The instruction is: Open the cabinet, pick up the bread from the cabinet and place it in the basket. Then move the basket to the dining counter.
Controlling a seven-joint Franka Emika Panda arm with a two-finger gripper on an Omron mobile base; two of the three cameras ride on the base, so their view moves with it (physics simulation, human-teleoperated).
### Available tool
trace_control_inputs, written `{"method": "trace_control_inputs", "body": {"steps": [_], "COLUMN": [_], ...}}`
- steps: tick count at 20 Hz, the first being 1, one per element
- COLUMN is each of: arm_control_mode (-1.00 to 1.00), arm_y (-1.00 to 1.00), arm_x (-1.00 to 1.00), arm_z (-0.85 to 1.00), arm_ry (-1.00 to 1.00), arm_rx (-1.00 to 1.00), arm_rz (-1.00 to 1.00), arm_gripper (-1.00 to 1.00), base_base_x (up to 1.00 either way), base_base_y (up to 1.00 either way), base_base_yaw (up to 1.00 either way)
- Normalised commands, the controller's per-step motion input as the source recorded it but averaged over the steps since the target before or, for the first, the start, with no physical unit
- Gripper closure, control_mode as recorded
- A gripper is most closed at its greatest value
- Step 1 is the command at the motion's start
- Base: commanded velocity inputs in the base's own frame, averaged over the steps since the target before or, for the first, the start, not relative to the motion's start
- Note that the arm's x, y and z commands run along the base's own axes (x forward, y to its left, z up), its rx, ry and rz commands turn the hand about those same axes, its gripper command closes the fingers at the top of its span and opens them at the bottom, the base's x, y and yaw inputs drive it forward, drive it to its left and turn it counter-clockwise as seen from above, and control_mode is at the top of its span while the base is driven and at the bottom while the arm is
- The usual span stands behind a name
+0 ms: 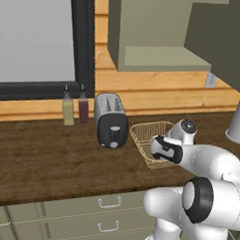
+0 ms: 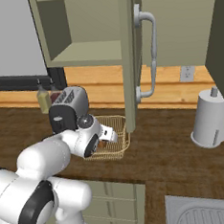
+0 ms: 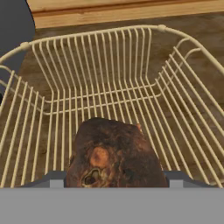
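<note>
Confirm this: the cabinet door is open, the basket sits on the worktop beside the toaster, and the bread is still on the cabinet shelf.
One part is wrong. The bread is not on the cabinet shelf; the hand view shows it held in the gripper over the basket. The rest holds: the cabinet door is open and the basket sits on the worktop beside the toaster.

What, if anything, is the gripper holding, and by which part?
The gripper holds the small dark-brown round bun by its sides, over the tan wire basket.
</note>
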Motion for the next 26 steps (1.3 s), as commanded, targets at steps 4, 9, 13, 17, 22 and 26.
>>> {"method": "trace_control_inputs", "body": {"steps": [4, 9, 13, 17, 22, 26], "arm_control_mode": [-1.00, -1.00, -1.00, -1.00, -1.00, -1.00], "arm_y": [0.23, 0.01, 0.00, -0.02, -0.01, 0.00], "arm_x": [0.24, 0.17, 0.17, 0.38, 0.31, 0.07], "arm_z": [-0.32, -0.16, -0.18, -0.07, -0.20, -0.40], "arm_ry": [0.05, 0.01, 0.00, 0.00, 0.01, 0.01], "arm_rx": [-0.03, -0.01, -0.01, 0.00, 0.00, -0.01], "arm_rz": [0.00, 0.02, 0.02, 0.03, 0.02, 0.03], "arm_gripper": [1.00, 1.00, 1.00, 1.00, 1.00, 1.00], "base_base_x": [0.00, 0.00, 0.00, 0.00, 0.00, 0.00], "base_base_y": [0.00, 0.00, 0.00, 0.00, 0.00, 0.00], "base_base_yaw": [0.00, 0.00, 0.00, 0.00, 0.00, 0.00]}}
